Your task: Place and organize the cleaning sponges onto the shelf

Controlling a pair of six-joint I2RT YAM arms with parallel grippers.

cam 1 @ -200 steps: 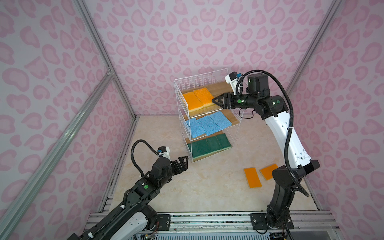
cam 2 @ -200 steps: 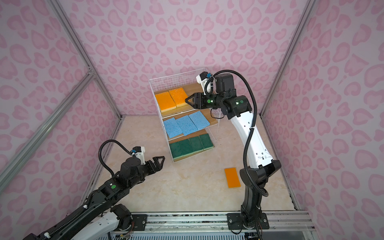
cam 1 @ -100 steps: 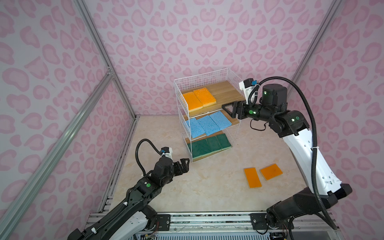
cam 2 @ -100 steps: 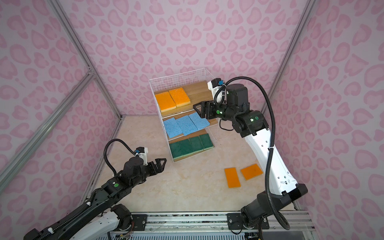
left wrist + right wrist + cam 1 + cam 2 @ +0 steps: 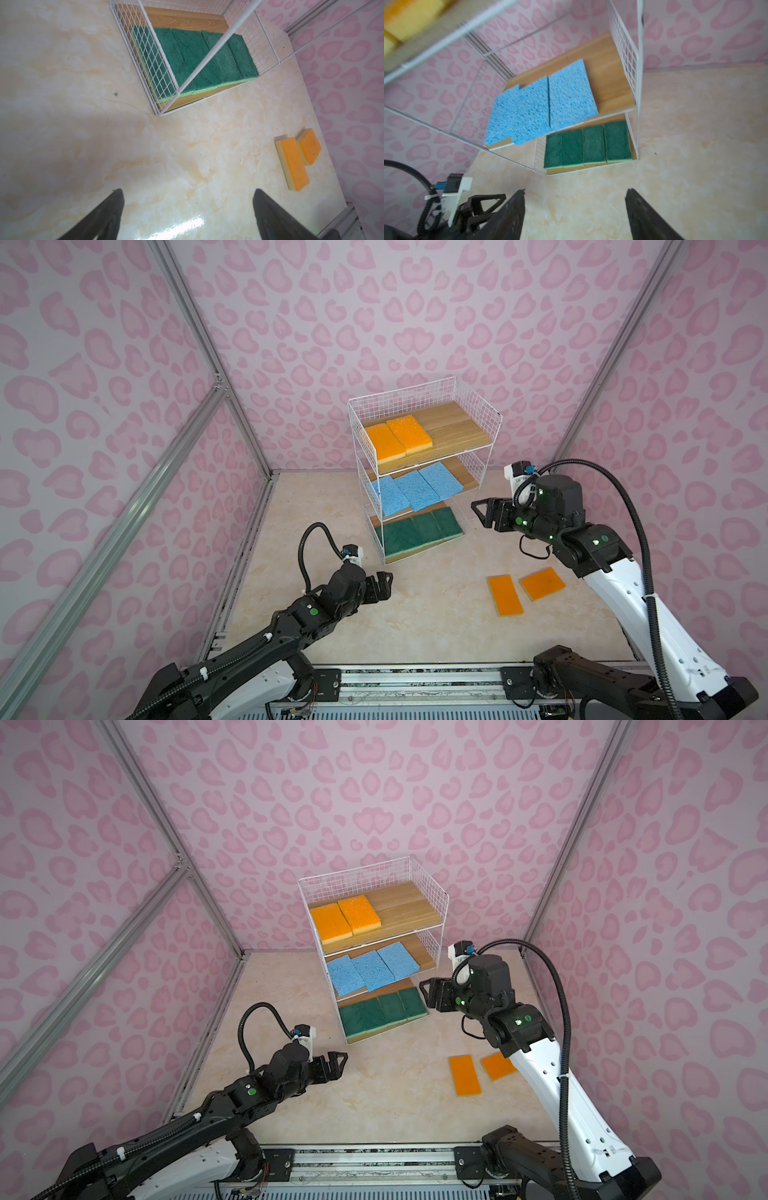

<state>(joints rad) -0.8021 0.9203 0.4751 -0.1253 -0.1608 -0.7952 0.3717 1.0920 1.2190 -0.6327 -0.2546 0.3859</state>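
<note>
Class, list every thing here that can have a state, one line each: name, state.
left gripper: open, empty
right gripper: open, empty
shelf: upright
shelved orange sponges: two, top tier
blue sponges: three, middle tier
green sponges: four, bottom tier
loose orange sponges: two, flat on table

White-wire, oak-board shelf [image 5: 478, 410] ahead of the right claw [image 5: 478, 514] carries tiered orange sponges [image 5: 397, 443], porous blue sponges [image 5: 415, 491] and green sponges [image 5: 422, 531]. Two loose orange-topped sponges [image 5: 504, 595] lie flat behind the claw.
</note>
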